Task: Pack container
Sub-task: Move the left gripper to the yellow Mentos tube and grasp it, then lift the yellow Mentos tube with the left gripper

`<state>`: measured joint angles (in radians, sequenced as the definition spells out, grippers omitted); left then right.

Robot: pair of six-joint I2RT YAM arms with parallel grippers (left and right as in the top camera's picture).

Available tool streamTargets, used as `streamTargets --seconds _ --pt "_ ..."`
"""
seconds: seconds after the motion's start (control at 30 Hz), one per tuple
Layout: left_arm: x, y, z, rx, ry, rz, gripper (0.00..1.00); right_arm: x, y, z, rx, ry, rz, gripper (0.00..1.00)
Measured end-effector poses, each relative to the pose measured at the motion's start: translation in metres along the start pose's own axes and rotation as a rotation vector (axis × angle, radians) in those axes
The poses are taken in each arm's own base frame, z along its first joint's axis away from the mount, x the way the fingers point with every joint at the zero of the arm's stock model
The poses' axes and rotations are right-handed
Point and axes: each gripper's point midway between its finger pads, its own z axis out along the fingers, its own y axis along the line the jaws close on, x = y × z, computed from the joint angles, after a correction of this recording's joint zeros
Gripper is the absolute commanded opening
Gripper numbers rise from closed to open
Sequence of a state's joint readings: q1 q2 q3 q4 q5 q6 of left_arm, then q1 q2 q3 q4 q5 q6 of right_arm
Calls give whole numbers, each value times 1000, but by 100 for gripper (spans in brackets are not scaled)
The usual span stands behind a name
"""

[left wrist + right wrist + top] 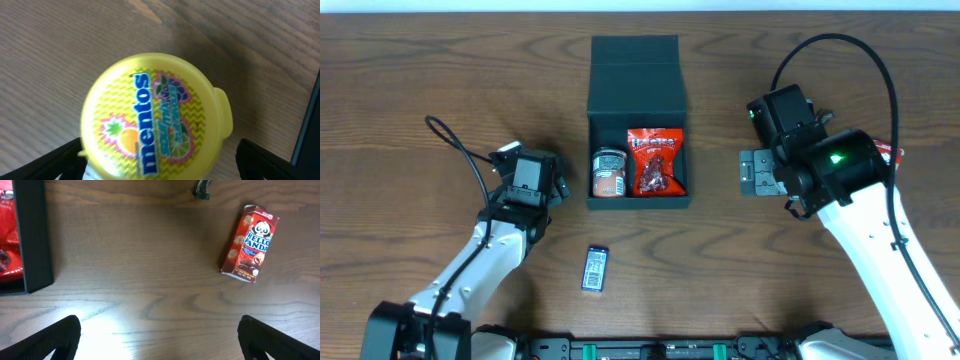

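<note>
The container, a dark square box, lies open at the table's middle with its lid flat behind it. Inside are a small round can and a red snack bag. My left gripper hovers left of the box and hides what is beneath it in the overhead view. In the left wrist view its open gripper straddles a yellow Mentos tub, and the right finger stands apart from it. My right gripper stands open right of the box, over bare wood.
A dark blue wrapped pack lies near the front edge. A red Hello Panda box lies right of the container, mostly hidden by my right arm in the overhead view. The container's wall edges the right wrist view.
</note>
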<state>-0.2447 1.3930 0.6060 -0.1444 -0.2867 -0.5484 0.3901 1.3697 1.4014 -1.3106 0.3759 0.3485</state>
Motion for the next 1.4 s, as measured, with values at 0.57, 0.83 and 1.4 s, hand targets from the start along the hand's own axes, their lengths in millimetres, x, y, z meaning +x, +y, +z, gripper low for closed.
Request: streamTargets --seconds 0.57,0.83,1.4 --pt "11 -2 20 -19 32 20 100 -1 -4 0 20 -7 0 99" --pt "5 1 23 -26 10 24 83 -4 -3 0 19 -20 5 99" --pt "2 1 23 -25 0 42 41 -5 -3 0 19 -21 5 99"
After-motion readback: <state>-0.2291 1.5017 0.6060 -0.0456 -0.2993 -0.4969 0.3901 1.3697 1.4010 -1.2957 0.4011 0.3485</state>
